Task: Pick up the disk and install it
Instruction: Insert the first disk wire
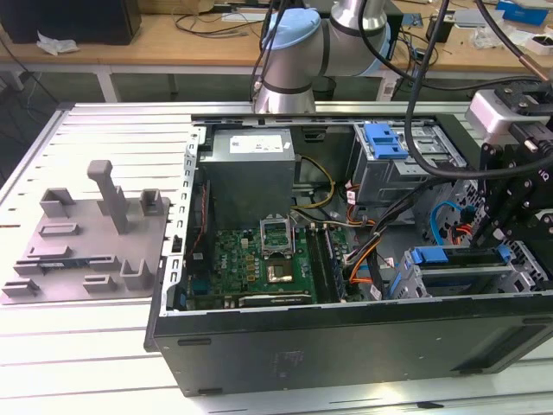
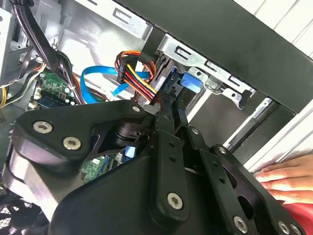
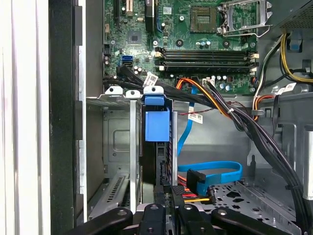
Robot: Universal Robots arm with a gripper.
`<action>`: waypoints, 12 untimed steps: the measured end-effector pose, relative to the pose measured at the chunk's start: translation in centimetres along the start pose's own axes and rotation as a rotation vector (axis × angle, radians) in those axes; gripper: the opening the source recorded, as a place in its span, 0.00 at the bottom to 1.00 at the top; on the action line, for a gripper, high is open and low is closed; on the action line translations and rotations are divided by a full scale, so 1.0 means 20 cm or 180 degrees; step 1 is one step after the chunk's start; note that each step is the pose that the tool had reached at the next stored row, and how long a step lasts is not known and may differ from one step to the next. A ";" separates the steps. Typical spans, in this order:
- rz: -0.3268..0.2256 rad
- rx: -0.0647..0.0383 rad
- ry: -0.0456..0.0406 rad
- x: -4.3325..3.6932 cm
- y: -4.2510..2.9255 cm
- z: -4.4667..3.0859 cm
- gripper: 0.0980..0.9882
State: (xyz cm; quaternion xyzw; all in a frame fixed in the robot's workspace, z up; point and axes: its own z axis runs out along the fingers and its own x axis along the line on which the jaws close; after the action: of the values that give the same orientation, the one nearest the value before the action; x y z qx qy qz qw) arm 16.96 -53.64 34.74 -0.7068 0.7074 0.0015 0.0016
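We had the gripper (image 3: 166, 208) pinching the disk (image 3: 157, 128) on edge, already down in the drive cage (image 3: 117, 142) at the computer case's (image 1: 346, 346) front corner; pressing straight down, clear of the cables (image 3: 234, 115), looked best.

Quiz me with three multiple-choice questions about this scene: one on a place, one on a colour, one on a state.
1. Where is the pincer in the exterior view?
A. At the far left
B. At the right, over the drive cage
C. High above the middle

2. What colour is the flat cable looped beside the cage?
A. Red
B. Blue
C. Green

3. How is the computer case?
A. Shut
B. Open on top
C. Upside down

Answers: B, it hangs over the cage at the exterior view's right; B, the ribbon is plainly blue; B, the motherboard lies exposed.
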 end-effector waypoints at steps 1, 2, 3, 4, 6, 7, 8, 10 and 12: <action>0.0002 0.0000 0.0000 0.000 0.000 0.001 0.08; 0.0003 0.0000 0.0000 0.000 0.000 0.002 0.08; 0.0005 0.0000 0.0000 0.000 0.000 0.003 0.08; 0.0006 0.0000 0.0000 0.000 0.000 0.003 0.08; 0.0009 0.0000 0.0000 0.000 0.000 0.006 0.08; 0.0010 0.0000 0.0000 0.000 0.000 0.006 0.08; 0.0011 0.0000 0.0000 0.000 0.000 0.007 0.08; 0.0014 0.0000 0.0000 0.000 0.000 0.008 0.08; 0.0017 0.0000 0.0000 0.000 0.000 0.010 0.08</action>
State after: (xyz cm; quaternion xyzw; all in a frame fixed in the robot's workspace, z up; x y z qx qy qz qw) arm 16.97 -53.65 34.55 -0.7049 0.7093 0.0015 0.0016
